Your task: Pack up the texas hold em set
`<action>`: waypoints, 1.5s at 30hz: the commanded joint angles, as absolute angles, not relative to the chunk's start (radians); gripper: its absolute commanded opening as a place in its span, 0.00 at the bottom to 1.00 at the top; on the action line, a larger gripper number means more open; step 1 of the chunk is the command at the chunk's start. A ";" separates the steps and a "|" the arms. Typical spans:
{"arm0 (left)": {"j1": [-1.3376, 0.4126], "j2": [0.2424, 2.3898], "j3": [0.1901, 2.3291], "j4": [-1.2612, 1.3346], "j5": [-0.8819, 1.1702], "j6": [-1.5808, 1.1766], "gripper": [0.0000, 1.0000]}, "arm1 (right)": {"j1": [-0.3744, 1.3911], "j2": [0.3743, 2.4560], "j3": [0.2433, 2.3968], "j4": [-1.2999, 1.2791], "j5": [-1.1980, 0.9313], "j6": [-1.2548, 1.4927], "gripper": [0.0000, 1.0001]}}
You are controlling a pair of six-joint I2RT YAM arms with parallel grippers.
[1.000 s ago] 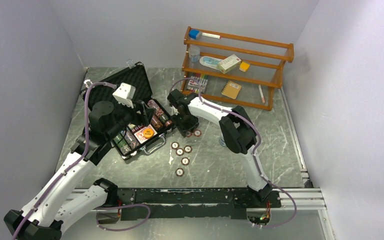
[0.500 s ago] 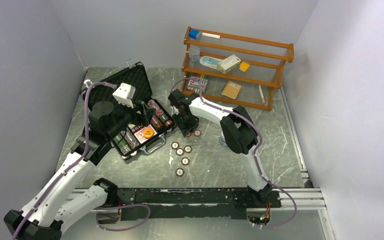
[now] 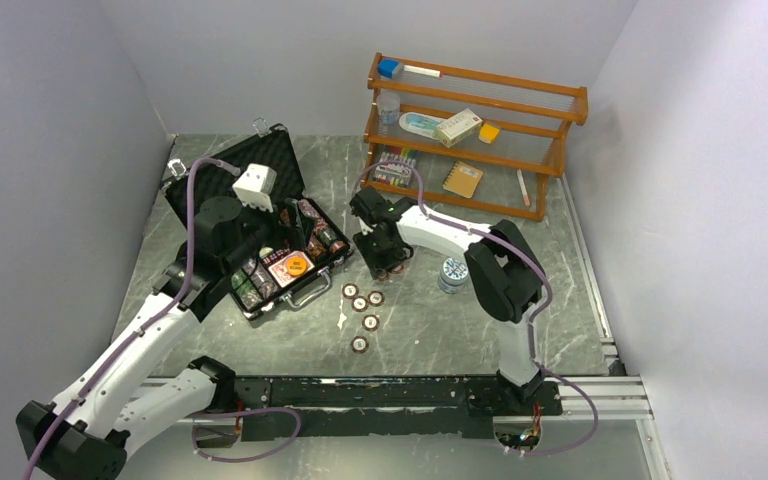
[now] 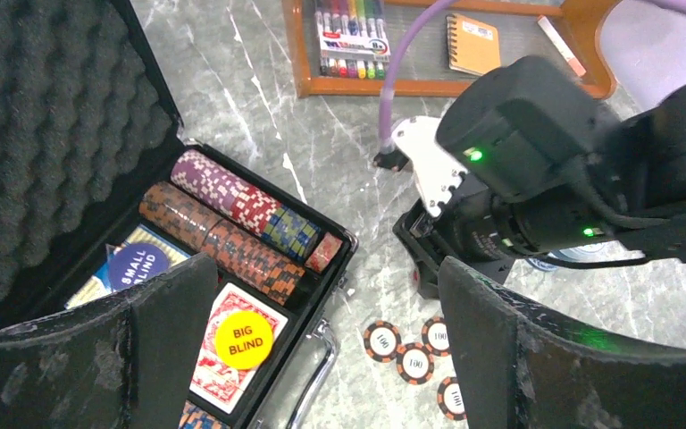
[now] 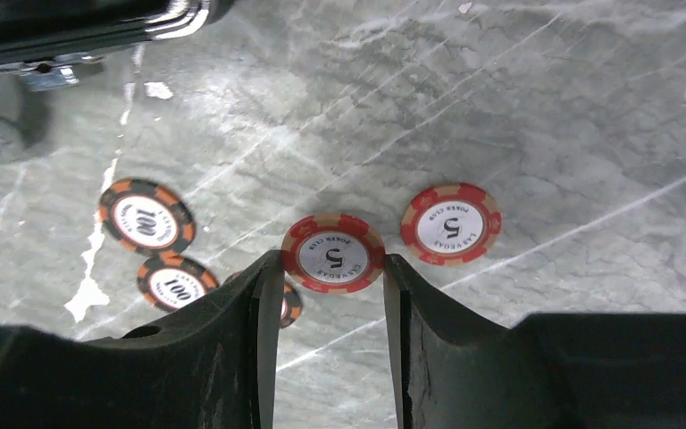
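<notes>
The black case (image 3: pixel 222 178) lies open at the left, its foam lid (image 4: pixel 45 134) raised. In its tray, rows of chips (image 4: pixel 232 219) lie beside a red-backed card deck (image 4: pixel 223 380) with the yellow BIG BLIND disc (image 4: pixel 243 335) on top. My left gripper (image 4: pixel 330 349) hangs wide open and holds nothing, above the case's tray. Several orange-black 100 chips (image 3: pixel 360 303) lie loose on the table. My right gripper (image 5: pixel 330 273) points down near the case's right corner, its fingertips against the edges of a red 5 chip (image 5: pixel 332 253). Another red 5 chip (image 5: pixel 451 223) lies just beside it.
A wooden shelf (image 3: pixel 475 130) stands at the back right with boxes, a marker set (image 4: pixel 350 27) and a notebook (image 3: pixel 462 179). A round blue-and-white object (image 3: pixel 452 273) sits on the table right of my right gripper. Grey walls close in on three sides.
My left gripper has opened wider over the case. My right gripper has narrowed round the red chip, and its arm has swung right, uncovering the round blue-and-white object.
</notes>
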State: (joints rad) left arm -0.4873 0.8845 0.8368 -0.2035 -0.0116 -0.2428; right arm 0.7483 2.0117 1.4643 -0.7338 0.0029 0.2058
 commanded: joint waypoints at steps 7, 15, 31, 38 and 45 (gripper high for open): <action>-0.490 0.944 0.725 -0.111 0.154 -0.504 0.85 | 0.747 1.845 1.359 -0.567 -0.035 0.290 0.46; -0.496 0.976 0.498 0.202 0.295 -0.696 0.78 | 0.741 1.732 1.257 -0.424 -0.095 0.439 0.46; -0.566 1.105 0.297 0.640 0.263 -0.707 0.66 | 0.738 1.600 1.009 -0.038 -0.262 0.958 0.46; -0.596 1.145 0.266 0.726 0.254 -0.694 0.57 | 0.730 1.592 0.952 0.018 -0.278 1.033 0.46; -0.606 1.202 0.296 0.746 0.201 -0.712 0.48 | 0.723 1.587 0.927 0.056 -0.293 1.078 0.46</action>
State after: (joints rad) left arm -0.5961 1.1805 0.2710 0.6662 0.2443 -0.7078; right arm 0.7300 1.6180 0.9463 -0.0017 -0.2749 1.0271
